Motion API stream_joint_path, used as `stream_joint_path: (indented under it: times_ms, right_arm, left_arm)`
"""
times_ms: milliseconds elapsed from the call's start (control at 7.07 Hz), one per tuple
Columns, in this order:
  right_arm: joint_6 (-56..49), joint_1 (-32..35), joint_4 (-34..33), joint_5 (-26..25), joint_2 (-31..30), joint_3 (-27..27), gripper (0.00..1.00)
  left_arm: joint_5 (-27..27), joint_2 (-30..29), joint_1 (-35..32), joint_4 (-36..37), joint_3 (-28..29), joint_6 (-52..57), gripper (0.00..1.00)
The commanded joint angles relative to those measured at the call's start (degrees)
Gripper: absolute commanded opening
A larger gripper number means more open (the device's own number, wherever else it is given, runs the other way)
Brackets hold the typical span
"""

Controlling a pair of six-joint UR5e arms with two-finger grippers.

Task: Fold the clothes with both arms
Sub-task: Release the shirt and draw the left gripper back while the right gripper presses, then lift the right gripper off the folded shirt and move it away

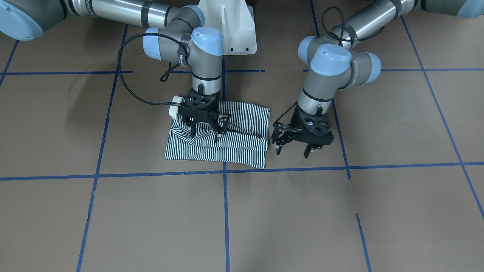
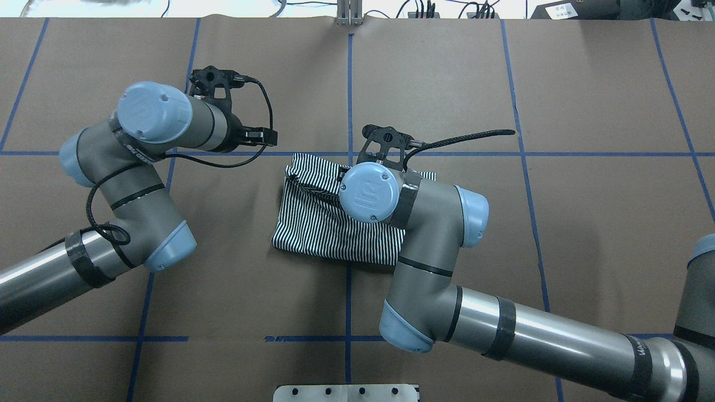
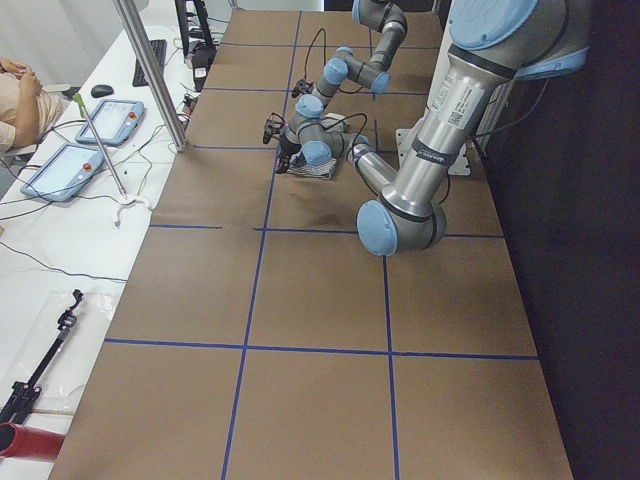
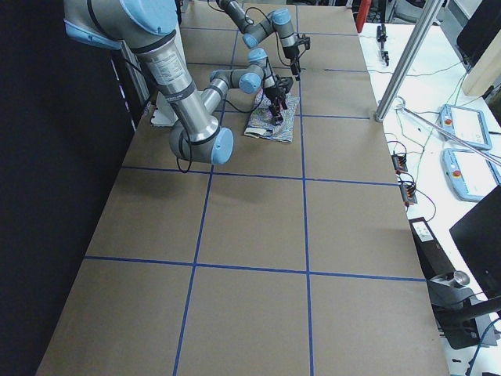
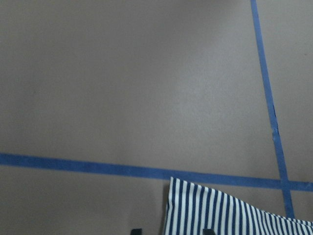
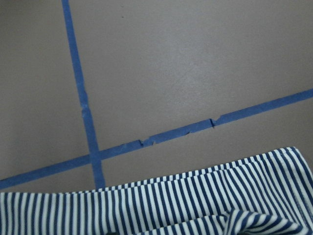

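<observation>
Brown paper covers the desk (image 1: 113, 226), divided into squares by blue tape lines (image 1: 225, 211). The striped polo shirt (image 1: 242, 145) lies at the centre of the front-facing view as a compact, rumpled rectangle, with a raised crease across its middle.

The right end effector (image 1: 206, 136) stands directly over the shirt. Its jaws are spread and its tips are a little above the cloth, side by side along that crease; no fabric is gripped. The left end effector (image 1: 292, 153) hangs just beside the shirt's right-hand edge in that view. Its jaws are also spread and it holds nothing.

Assessment: the main folds appear to be done, and the step in hand is a final fold or tidy. The next move calls for the right jaws to close on the crease. The left unit should take the near edge so that both lift together.
</observation>
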Motion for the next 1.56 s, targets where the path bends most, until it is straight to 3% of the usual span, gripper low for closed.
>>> stream_joint_path:
  times_ms: [0, 849, 1415]
  right_arm:
    - [-3.75, -2.22, -0.05, 0.40, -0.06, 1.27, 1.00]
    - [-17.22, -3.39, -0.14, -2.50, -1.82, -0.92, 1.00]
    - [-22.59, 5.66, 1.69, -1.46, 0.63, -11.17, 1.00]
  left_arm:
    - [-1.04, 0.48, -1.14, -0.01, -0.05, 2.10, 1.00]
    - [-1.04, 0.74, -0.96, -0.01, 0.03, 1.39, 1.00]
    - [-1.13, 0.31, -0.79, -0.09, -0.14, -0.36, 1.00]
